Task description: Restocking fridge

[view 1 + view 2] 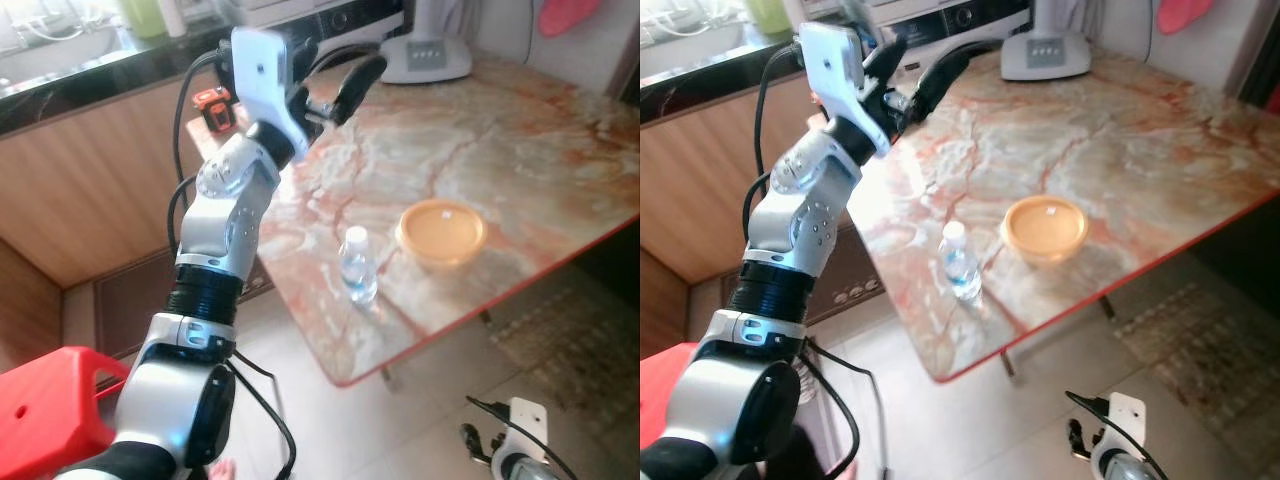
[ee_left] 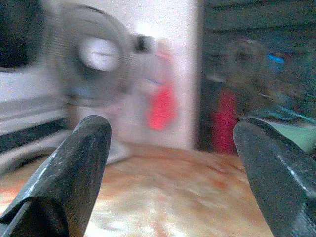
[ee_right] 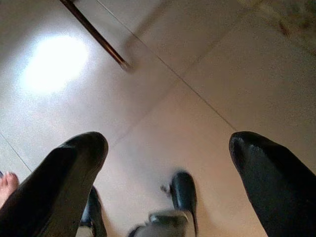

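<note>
1. While raised over the marble table (image 1: 520, 130), left gripper (image 1: 325, 95) spread wide, gripping nothing.
2. Water bottle (image 1: 357, 266) upright, well below and nearer than it, beside orange lidded bowl (image 1: 441, 232).
3. Right gripper (image 3: 168, 163) hanging low over floor tiles (image 3: 237, 84), fingers apart, empty.

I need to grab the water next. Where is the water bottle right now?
The water bottle stands upright on the marble table near its front edge, just left of the orange bowl, below the raised left gripper.
</note>
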You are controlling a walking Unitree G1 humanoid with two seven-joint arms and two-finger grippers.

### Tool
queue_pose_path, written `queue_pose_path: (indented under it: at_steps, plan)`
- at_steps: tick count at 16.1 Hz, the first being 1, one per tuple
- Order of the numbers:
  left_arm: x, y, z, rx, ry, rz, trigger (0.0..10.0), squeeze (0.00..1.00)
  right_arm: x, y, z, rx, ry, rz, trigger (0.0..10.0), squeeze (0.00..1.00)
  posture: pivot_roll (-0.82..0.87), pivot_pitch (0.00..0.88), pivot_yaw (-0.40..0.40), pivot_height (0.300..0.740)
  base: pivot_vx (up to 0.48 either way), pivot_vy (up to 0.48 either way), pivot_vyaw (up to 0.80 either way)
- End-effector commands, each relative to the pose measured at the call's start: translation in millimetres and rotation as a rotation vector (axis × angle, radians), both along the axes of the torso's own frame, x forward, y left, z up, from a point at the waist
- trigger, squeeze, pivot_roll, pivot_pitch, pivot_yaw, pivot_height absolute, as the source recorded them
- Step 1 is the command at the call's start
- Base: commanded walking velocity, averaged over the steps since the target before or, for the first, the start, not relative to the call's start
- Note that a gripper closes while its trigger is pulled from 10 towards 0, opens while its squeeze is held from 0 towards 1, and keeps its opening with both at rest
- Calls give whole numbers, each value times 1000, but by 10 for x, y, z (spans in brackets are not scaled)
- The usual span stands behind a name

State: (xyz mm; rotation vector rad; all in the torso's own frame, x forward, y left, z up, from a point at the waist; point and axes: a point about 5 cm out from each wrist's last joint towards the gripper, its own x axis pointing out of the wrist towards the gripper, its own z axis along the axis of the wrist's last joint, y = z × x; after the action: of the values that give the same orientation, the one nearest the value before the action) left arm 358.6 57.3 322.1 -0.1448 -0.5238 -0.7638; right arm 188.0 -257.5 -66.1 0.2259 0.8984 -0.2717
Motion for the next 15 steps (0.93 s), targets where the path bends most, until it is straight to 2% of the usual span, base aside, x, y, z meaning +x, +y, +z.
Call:
queue_pose_path:
  at_steps: [1, 2, 3, 5, 6, 7, 8, 9, 11, 12, 15]
  plan:
    - [-108, -100, 55, 103, -32, -94, 10000, 0, -62, 11, -36, 8, 21, -2, 10000, 0, -129, 33, 129, 740, 0, 0, 0]
    - [-222, -186, -84, 355, 70, -221, 10000, 0, -64, 11, -37, 11, 25, 2, 10000, 0, -120, 30, 126, 740, 0, 0, 0]
    - [-234, -164, -98, 403, 126, -229, 10000, 0, -62, 16, -37, 15, 26, 8, 10000, 0, -119, 32, 129, 740, 0, 0, 0]
    - [-102, -17, -153, 595, 252, -108, 10000, 0, -60, 16, -36, 16, 26, 11, 10000, 0, -97, 30, 125, 740, 0, 0, 0]
    - [51, 104, -86, 608, 303, -22, 10000, 0, -54, 20, -34, 18, 23, 15, 10000, 0, -93, 32, 126, 740, 0, 0, 0]
    - [94, 152, -95, 656, 314, -24, 10000, 0, -57, 23, -36, 19, 22, 14, 10000, 0, -79, 34, 137, 740, 0, 0, 0]
    - [145, 212, -213, 699, 390, -52, 10000, 0, -57, 26, -37, 20, 21, 9, 10000, 0, -69, 30, 140, 740, 0, 0, 0]
    - [157, 256, -274, 750, 399, -37, 10000, 0, -57, 29, -38, 21, 21, 8, 10000, 0, -73, 32, 145, 740, 0, 0, 0]
    - [241, 362, -438, 729, 501, 39, 10000, 0, -58, 35, -40, 28, 20, 7, 10000, 0, -71, 32, 147, 740, 0, 0, 0]
    - [241, 370, -569, 680, 602, 29, 10000, 0, -58, 34, -40, 28, 23, 9, 10000, 0, -69, 32, 143, 740, 0, 0, 0]
    - [277, 355, -649, 673, 657, -2, 10000, 0, -59, 33, -41, 24, 21, -1, 10000, 0, -74, 33, 143, 740, 0, 0, 0]
